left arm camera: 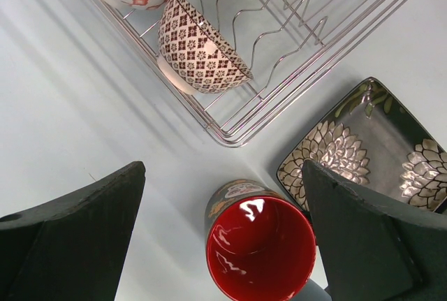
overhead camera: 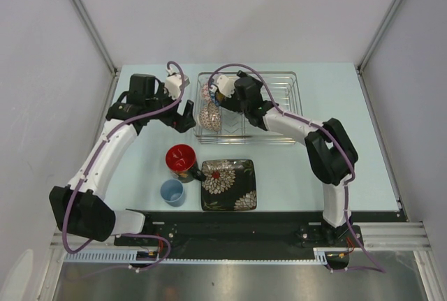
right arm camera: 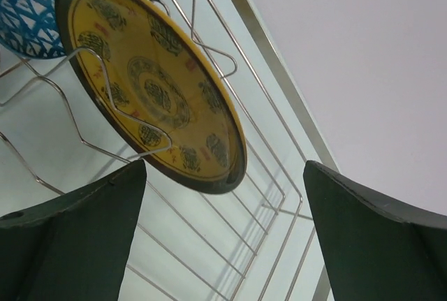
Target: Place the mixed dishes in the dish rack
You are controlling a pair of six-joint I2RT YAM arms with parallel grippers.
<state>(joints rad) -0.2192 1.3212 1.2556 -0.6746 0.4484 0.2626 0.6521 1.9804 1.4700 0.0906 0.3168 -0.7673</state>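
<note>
Hanging over the dish rack [overhead camera: 294,75], right hand [right arm camera: 223,175] is wide apart, empty, near yellow plate [right arm camera: 150,91]; left hand [left arm camera: 223,168] spread too.

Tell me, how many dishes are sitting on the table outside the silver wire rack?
3: a black mug with red inside, beside a dark square flowered plate, and a small light-blue cup near the mug. More could be hidden from view.

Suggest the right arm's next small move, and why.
Probably draw the right gripper back out of the rack: its jaws stand open, and the yellow plate sits propped in the wires, touching neither finger, so it looks set down.
</note>
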